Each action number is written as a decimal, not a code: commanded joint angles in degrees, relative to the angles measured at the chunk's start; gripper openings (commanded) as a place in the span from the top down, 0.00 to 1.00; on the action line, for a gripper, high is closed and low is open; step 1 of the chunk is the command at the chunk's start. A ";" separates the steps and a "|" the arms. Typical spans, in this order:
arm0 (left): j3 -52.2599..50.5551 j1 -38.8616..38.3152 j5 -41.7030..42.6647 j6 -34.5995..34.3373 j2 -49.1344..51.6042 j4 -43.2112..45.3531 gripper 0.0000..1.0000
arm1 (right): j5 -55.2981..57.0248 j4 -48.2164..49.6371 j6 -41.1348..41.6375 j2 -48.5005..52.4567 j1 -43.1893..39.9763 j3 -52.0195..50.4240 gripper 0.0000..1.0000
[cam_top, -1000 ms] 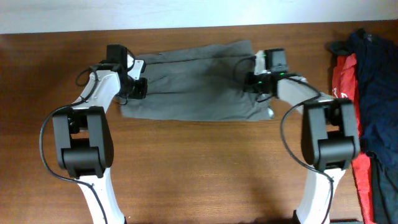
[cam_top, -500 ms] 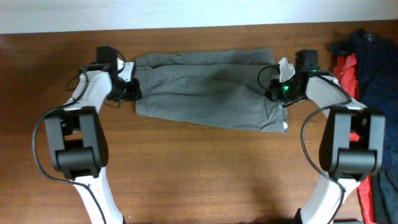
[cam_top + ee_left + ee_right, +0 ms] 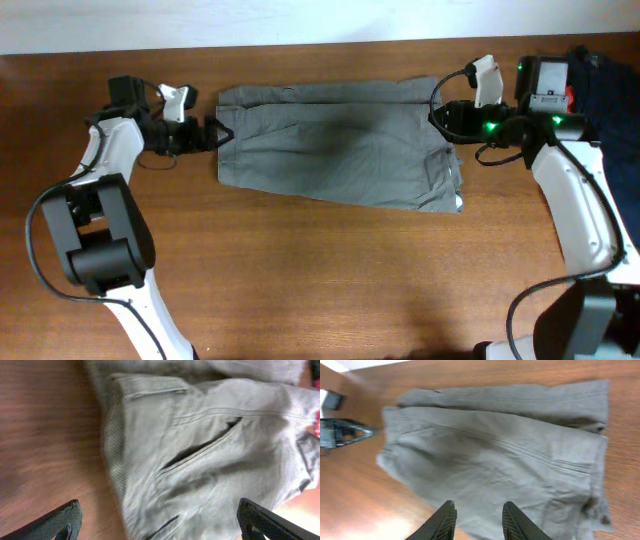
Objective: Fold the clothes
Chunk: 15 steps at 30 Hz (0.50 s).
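The shorts (image 3: 335, 155) lie flat at the far middle of the table (image 3: 320, 280), doubled lengthwise, with the pocket end to the left. A second ago both claws were pinching its ends. Now they have let go and backed outward, so I judge this fold set down and the next one due. The left claw (image 3: 213, 132) gapes wide, just clear of the left edge. The right claw (image 3: 443, 118) is parted and empty, hovering at the right edge.
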 commanded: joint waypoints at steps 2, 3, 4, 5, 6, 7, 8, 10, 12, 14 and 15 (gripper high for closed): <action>0.04 0.00 9.05 2.58 6.80 2.34 0.01 | -5.81 -0.59 -0.17 -2.23 -0.15 -0.13 0.64; 0.04 0.07 10.99 2.56 8.04 3.43 0.01 | -6.54 -0.74 -0.17 -2.49 -0.15 -0.13 0.65; 0.04 0.09 12.26 2.23 9.29 4.59 0.01 | -7.04 -0.90 -0.17 -2.69 -0.15 -0.13 0.64; 0.04 0.07 12.22 1.42 10.38 5.42 0.01 | -7.76 -1.05 -0.17 -2.80 -0.15 -0.13 0.65; 0.04 -0.09 12.22 0.61 11.50 6.25 0.01 | -8.35 -1.25 -0.17 -2.86 -0.15 -0.13 0.64; 0.04 -0.31 12.26 0.39 12.33 6.64 0.01 | -9.14 -1.25 -0.17 -2.86 -0.15 -0.13 0.64; 0.04 -0.63 12.20 0.42 13.16 6.91 0.01 | -9.86 -1.33 -0.17 -2.86 -0.15 -0.13 0.64; 0.04 -1.27 12.22 0.42 14.27 7.58 0.02 | -10.54 -1.44 -0.17 -2.86 -0.15 -0.13 0.65; 0.04 -2.43 12.02 0.42 14.84 8.63 0.04 | -10.54 -1.42 -0.17 -2.86 -0.15 -0.13 0.64; 0.04 -3.56 10.93 0.42 14.88 9.20 0.16 | -10.54 -1.44 -0.15 -2.86 -0.15 -0.13 0.64; 0.11 -4.09 9.64 0.39 14.86 9.16 0.25 | -10.58 -1.44 -0.15 -2.86 -0.15 -0.13 0.65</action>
